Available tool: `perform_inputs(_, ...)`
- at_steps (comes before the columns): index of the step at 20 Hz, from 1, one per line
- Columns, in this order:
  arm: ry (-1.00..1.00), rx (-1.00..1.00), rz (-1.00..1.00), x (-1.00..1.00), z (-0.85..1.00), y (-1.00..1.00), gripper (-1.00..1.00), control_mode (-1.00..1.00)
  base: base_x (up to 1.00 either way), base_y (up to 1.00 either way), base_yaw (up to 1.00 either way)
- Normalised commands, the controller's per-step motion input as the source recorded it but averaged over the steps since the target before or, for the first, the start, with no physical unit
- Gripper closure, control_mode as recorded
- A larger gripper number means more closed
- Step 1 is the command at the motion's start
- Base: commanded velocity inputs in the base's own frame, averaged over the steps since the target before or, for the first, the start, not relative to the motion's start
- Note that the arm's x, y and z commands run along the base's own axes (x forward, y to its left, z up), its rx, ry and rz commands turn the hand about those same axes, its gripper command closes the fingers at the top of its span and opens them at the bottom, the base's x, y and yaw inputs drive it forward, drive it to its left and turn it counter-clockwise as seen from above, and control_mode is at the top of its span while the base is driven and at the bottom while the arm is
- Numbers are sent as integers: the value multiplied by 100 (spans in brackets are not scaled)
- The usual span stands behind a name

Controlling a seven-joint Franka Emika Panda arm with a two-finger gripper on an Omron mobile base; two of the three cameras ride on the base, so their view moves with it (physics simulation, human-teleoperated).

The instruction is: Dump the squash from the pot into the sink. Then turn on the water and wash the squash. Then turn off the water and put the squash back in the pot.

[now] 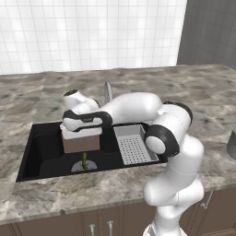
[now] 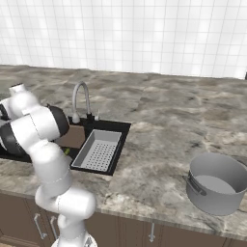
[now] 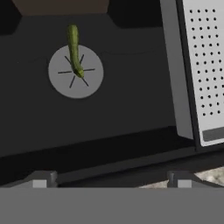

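Note:
The squash is small, green and elongated, and lies in the black sink with one end on the round grey drain. The left base view has the squash on the sink floor. My gripper hangs above the basin's near side, open, with nothing between its fingers. In the left base view the gripper points down over the sink. The grey metal pot stands upright on the counter far to the right, and its edge shows at the right border.
A grey perforated strainer tray fills the sink's right part. A curved faucet rises behind the basin. A brown block sits at the sink's back. A marble counter surrounds the sink.

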Motion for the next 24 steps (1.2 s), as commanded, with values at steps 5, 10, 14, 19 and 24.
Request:
perform_inputs(5,1,-3,-5,23,-54,3,-100,-100,0,0,0)
perform_inputs(10,-8,-3,-4,1,-42,0,-100,-100,0,0,0)
perform_inputs(14,-7,0,-4,5,-33,-5,-100,-100,0,0,0)
perform_inputs(19,-11,0,-1,8,-24,-21,-100,-100,0,0,0)
perform_inputs(24,-10,3,0,4,-28,-13,-100,-100,0,0,0)
